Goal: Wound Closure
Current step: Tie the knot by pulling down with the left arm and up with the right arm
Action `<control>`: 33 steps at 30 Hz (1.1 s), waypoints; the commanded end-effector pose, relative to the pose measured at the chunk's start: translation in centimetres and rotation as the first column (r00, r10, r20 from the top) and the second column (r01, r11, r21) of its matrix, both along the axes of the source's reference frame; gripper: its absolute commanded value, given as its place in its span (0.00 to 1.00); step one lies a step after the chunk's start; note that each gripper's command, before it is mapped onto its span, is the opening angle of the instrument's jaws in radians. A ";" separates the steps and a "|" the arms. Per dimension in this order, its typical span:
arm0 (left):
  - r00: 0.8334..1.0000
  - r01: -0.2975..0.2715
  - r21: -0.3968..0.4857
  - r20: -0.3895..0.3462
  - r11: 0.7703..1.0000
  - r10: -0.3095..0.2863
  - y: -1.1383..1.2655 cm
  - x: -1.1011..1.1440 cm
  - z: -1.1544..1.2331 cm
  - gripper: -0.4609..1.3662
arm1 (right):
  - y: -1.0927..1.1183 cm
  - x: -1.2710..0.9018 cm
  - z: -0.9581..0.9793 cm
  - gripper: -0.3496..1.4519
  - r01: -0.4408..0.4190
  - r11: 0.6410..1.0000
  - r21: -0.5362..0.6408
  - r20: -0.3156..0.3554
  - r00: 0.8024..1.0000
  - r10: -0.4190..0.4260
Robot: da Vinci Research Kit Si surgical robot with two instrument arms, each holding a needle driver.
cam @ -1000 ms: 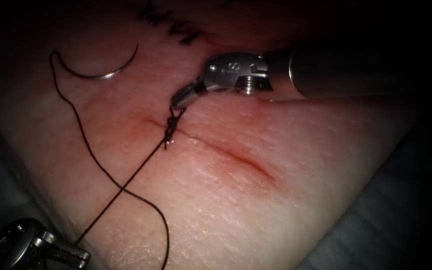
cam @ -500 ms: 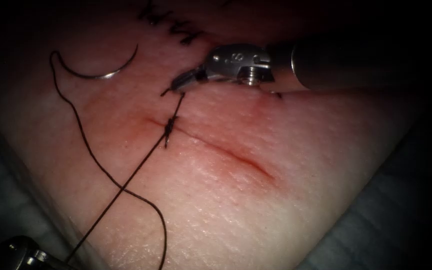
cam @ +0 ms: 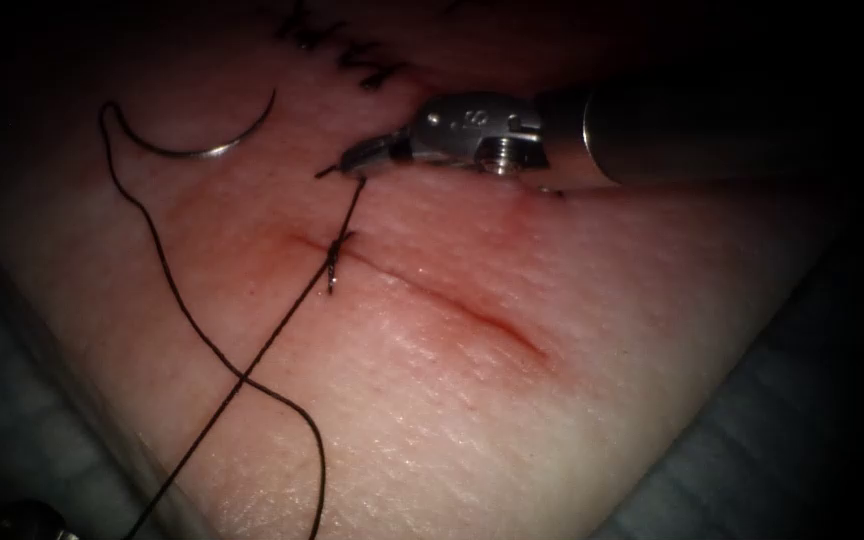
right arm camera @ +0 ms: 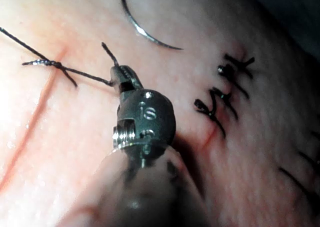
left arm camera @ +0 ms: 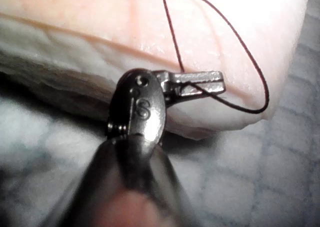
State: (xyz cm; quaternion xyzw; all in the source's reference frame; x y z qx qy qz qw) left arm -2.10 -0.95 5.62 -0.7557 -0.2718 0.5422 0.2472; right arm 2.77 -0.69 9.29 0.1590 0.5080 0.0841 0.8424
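The right tool pinches the short thread end just above the knot on the cut; the left tool apparently grips the long strand. The needle lies free, upper left.

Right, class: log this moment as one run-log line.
left tool: shut on thread | right tool: shut on thread end above knot | needle: free on tissue, left of cut
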 end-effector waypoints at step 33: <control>1.000 -0.003 0.005 0.000 1.000 0.003 -0.10 -0.11 -0.05 0.06 | -0.04 -0.03 -0.08 0.00 0.078 0.984 -0.160 0.118 0.991 -0.060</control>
